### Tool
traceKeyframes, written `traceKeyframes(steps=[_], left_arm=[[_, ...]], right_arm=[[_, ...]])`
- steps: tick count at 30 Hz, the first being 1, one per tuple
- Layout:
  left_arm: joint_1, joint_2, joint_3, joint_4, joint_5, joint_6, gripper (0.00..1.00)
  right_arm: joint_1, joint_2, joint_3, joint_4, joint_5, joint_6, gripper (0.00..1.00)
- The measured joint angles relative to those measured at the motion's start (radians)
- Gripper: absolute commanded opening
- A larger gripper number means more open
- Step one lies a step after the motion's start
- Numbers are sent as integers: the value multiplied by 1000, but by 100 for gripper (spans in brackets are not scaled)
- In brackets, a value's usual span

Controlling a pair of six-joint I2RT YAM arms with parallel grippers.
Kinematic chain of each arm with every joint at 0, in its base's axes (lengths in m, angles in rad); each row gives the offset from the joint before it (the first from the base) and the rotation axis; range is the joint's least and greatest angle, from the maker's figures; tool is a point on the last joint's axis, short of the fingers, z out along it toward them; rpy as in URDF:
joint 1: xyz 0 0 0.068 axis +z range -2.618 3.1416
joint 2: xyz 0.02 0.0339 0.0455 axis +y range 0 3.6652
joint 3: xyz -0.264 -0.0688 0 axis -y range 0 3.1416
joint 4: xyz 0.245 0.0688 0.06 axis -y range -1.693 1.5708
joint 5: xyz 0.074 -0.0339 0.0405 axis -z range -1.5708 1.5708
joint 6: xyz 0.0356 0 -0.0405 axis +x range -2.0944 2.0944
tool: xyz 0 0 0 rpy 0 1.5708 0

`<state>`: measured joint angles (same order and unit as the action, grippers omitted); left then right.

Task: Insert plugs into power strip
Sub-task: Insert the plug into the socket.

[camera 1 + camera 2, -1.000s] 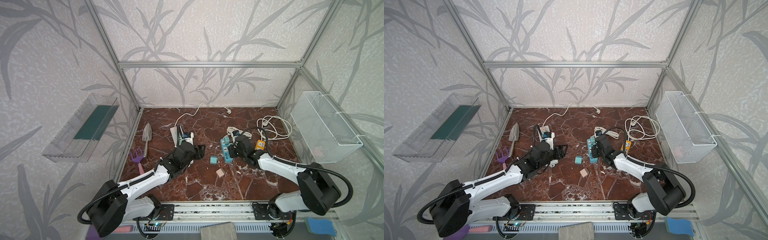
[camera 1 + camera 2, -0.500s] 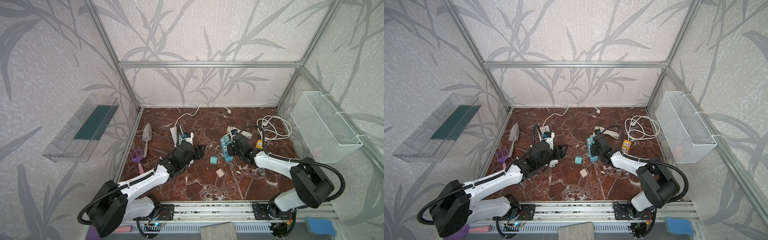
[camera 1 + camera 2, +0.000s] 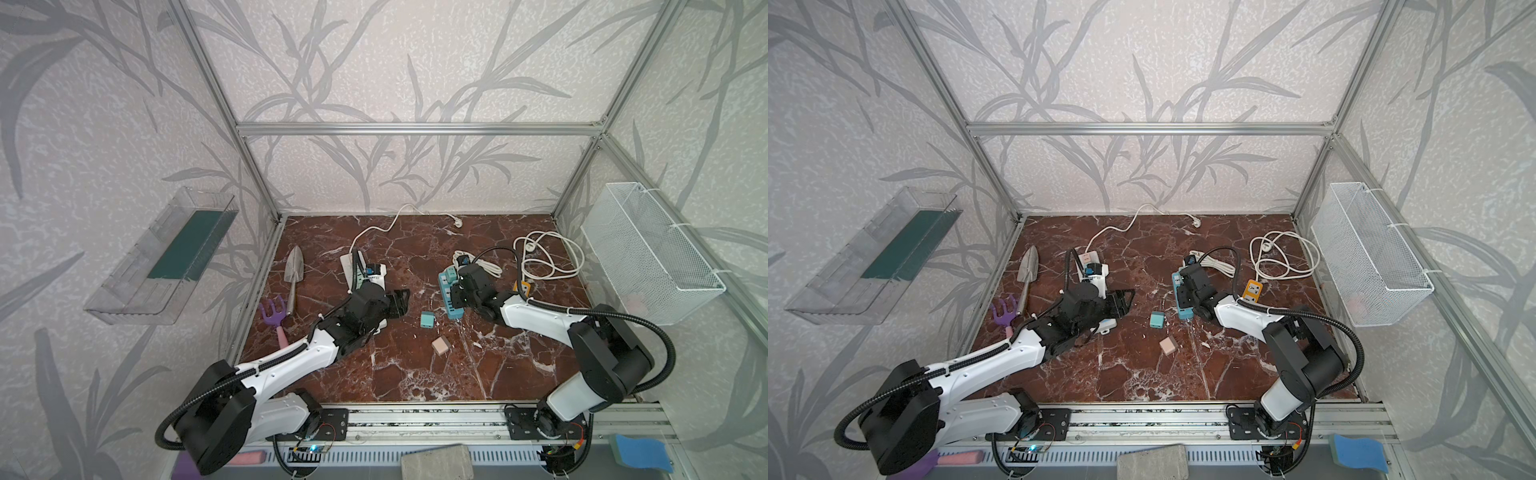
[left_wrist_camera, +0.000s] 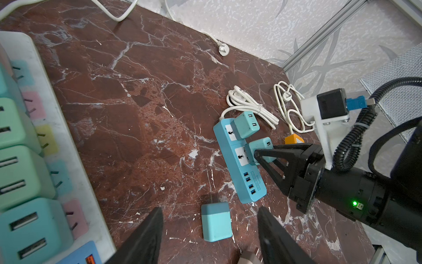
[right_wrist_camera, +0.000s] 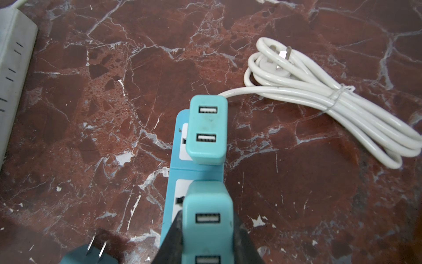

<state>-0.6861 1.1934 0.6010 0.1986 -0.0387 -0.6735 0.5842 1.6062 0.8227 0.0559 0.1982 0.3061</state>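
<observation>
Nearest me on the counter [image 3: 415, 374] lies one pink plug [image 3: 440, 345], alone. Just beyond it one teal plug [image 4: 216, 221] rests loose on its side, ahead of my left claw [image 4: 209, 211], whose fingers stand apart with nothing in them. Beside that arm the white strip [image 4: 73, 155] carries a row of plugs; I count two green and two teal before the frame cuts the row off. Further out, my right claw [image 5: 207, 228] is clamped on a second teal plug [image 5: 207, 203], which sits against the blue strip [image 4: 239, 180] at its second socket. A third teal plug [image 5: 206, 130] is seated in the socket beyond. One orange strip [image 3: 1252, 291] lies just beside the blue one. Three white cords [image 5: 319, 98], one per strip, trail toward the back wall.
</observation>
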Motion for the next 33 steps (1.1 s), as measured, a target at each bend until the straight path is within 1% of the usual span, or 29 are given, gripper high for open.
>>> traceKeyframes(steps=[12,15,19,23,25,27,28,31,33], left_arm=[[1,-8,-2,0,-1,2,65],[1,-9,-2,-1,-1,2,65],[1,-9,-2,-4,-1,3,65],[1,-11,-2,-4,0,3,65],[1,-14,-2,-4,0,3,65],[1,-18,-2,-4,0,3,65],[1,-19,-2,-5,0,2,64],[1,-32,-5,-4,-5,-2,64],[1,-60,-21,-1,-13,-4,64]], right_arm=[[14,27,13,-3,42,41,0],[14,49,23,4,56,44,3],[24,53,33,-5,61,49,19],[29,43,53,-47,57,54,31],[32,25,60,-97,42,57,39],[34,8,68,-162,19,57,50],[37,0,73,-192,10,55,53],[39,-30,91,-232,-2,40,60],[40,-59,100,-241,-3,31,61]])
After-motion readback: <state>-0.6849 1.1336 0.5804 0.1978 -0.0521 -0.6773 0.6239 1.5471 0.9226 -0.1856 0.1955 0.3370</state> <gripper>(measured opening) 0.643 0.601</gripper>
